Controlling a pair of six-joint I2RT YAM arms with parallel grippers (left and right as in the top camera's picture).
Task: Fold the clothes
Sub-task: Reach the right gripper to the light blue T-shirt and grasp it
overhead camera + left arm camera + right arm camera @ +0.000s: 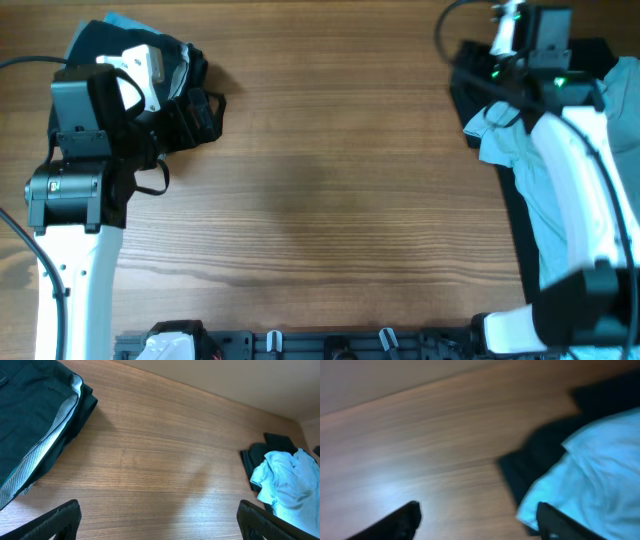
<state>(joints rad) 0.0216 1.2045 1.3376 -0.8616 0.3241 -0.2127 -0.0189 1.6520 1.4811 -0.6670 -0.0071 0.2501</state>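
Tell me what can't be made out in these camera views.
Right wrist: motion blur smears the light-blue T-shirt; its folds and edges are unreadable.
Overhead: the right arm covers much of that shirt.
Left wrist: the dark folded garment runs off the left edge.

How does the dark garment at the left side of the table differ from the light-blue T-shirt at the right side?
Colour: the dark garment is near black with a grey striped edge; the light-blue T-shirt is pale and plain. Shape: the dark garment lies in flat layers; the T-shirt is crumpled. Both are soft cloth on the wooden table.
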